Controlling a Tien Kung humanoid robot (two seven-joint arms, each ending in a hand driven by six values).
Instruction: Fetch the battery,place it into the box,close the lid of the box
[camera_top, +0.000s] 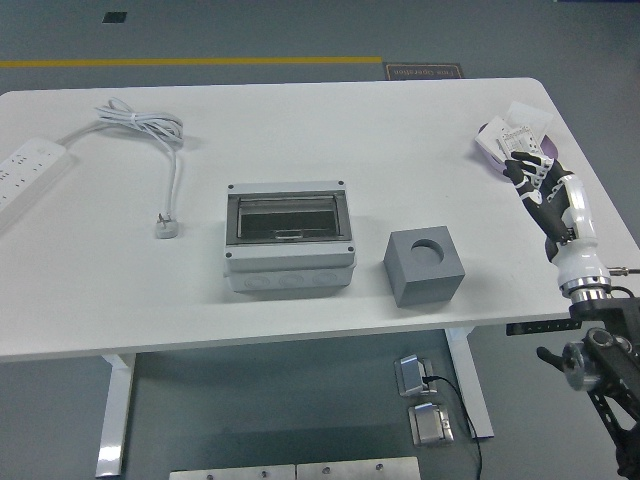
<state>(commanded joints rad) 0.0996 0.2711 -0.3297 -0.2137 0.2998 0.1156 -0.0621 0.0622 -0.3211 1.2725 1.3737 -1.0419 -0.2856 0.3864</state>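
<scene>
The battery (515, 140) lies in a purple dish at the table's far right edge. My right hand (530, 178) reaches in from the lower right, its fingers (519, 167) loosely spread at the dish's near edge and holding nothing. The grey box (289, 240) stands in the middle of the table. Its tinted see-through lid (288, 217) lies flat across its top. The left arm is out of view.
A grey cube (424, 265) with a round hole in its top stands just right of the box. A white power strip (28, 168) with a coiled cable and plug (166, 228) lies at the far left. The table's front edge runs under my forearm.
</scene>
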